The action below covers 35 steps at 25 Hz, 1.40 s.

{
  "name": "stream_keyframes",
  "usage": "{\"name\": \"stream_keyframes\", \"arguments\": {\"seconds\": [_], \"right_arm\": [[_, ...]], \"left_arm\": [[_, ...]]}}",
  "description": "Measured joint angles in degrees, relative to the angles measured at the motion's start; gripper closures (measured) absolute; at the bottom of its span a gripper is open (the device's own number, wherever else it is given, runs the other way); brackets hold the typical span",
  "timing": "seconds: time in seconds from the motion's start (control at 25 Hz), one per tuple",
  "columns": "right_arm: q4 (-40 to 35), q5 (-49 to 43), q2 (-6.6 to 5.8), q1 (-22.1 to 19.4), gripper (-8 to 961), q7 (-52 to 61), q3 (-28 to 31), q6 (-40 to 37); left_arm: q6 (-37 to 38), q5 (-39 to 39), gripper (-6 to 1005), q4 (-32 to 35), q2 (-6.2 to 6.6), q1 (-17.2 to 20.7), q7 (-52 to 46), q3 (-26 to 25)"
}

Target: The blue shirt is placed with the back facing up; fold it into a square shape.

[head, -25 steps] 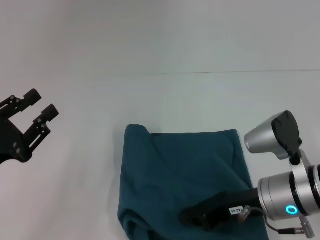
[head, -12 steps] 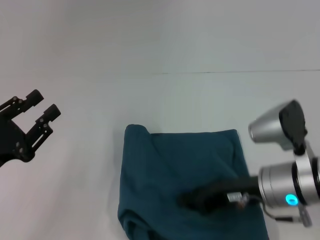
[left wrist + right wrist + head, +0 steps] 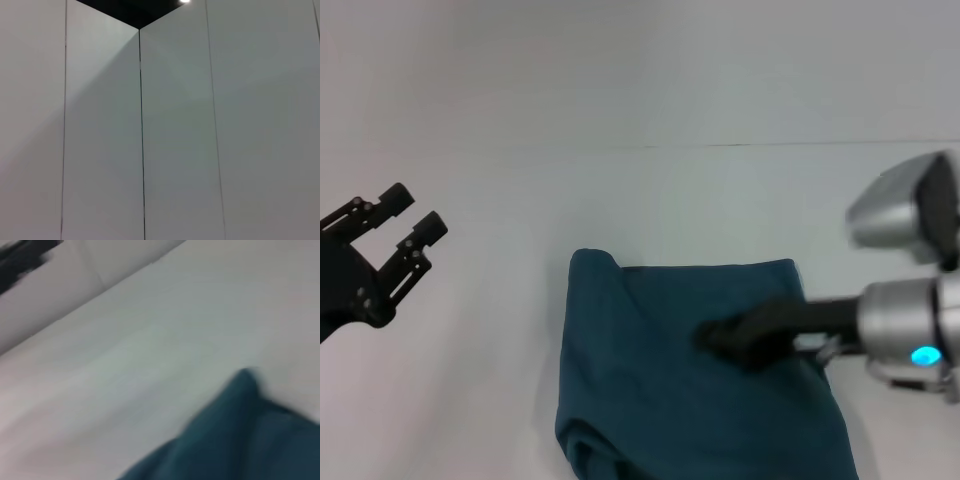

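Now farther up the blue shirt (image 3: 695, 385) than a second ago: right gripper (image 3: 722, 337) moved from near the lower hem to the upper middle of the cloth, its silver arm swung out toward the right edge. Too blurred to tell whether its fingers are clenched or released. Left gripper (image 3: 405, 222) almost unchanged at the far left, raised off the surface, fingers (image 3: 424, 232) spread apart and holding nothing. Shirt itself unmoved, lying folded into a roughly rectangular block on the white bench (image 3: 500, 330), lower middle of the head view, plain side up, a bunched fold at its lower left corner. Behind, only plain white wall panels (image 3: 175, 150) meeting at a corner under a dark ceiling.
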Motion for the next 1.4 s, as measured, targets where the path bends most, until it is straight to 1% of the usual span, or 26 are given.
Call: {"name": "stream_keyframes", "arguments": {"seconds": [0.04, 0.08, 0.12, 0.2, 0.32, 0.4, 0.48, 0.56, 0.72, 0.84, 0.92, 1.04, 1.24, 1.4], "right_arm": [[0.1, -0.3, 0.04, -0.3, 821, -1.1, 2.0, 0.6], [0.9, -0.5, -0.04, -0.4, 821, -2.6, 6.5, 1.6], [0.9, -0.5, -0.04, -0.4, 821, -2.6, 6.5, 1.6], [2.1, -0.8, -0.45, 0.4, 822, -3.6, 11.0, 0.6], [5.2, -1.6, -1.36, 2.2, 822, -6.2, 18.0, -5.6], [7.8, -1.8, -1.6, 3.3, 822, -9.2, 22.9, -10.4], [10.3, -1.9, -1.47, 4.0, 822, -12.5, 27.0, -14.3], [11.5, -1.9, -1.1, 4.1, 822, -14.6, 29.1, -16.6], [11.5, -2.0, -0.54, 4.2, 822, -15.7, 29.1, -18.0], [12.0, -1.9, -0.29, 5.5, 822, -15.5, 28.6, -18.3], [13.5, -1.9, -0.13, 7.0, 822, -15.2, 28.2, -18.4], [18.3, -2.0, -0.14, 9.7, 822, -15.2, 27.4, -17.9], [27.1, -2.9, -0.18, 14.0, 821, -16.1, 26.0, -12.7], [30.3, -3.5, 0.02, 16.0, 821, -15.5, 25.3, -9.9]], "left_arm": [[0.1, 0.0, 558, -0.1, 0.0, 0.0, -0.2, 0.0], [0.2, 0.0, 558, -0.3, 0.0, 0.1, -0.2, 0.0], [0.3, 0.0, 558, -0.5, 0.0, 0.1, -0.2, 0.0], [0.5, 0.1, 558, -1.2, -0.02, 0.1, -0.2, 0.1], [1.1, 0.1, 558, -2.6, -0.06, 0.0, -0.1, 0.3], [1.5, 0.1, 558, -3.6, -0.1, 0.0, 0.0, 0.5], [2.3, -0.3, 558, -4.1, -0.21, 0.4, 0.0, 0.3], [2.7, -0.4, 559, -4.1, -0.24, 0.7, 0.0, 0.0], [4.3, -0.4, 559, -4.1, -0.24, 1.3, 0.0, -1.2], [5.3, -0.4, 559, -4.2, -0.22, 1.5, -0.1, -2.1], [5.6, -0.4, 559, -4.2, -0.2, 1.6, -0.2, -2.2], [5.7, -0.4, 559, -4.1, -0.19, 1.6, -0.2, -2.2], [5.8, -0.2, 559, -4.2, -0.18, 1.0, -0.2, -1.8], [5.8, -0.3, 559, -4.2, -0.18, 0.9, -0.4, -1.7]]}}
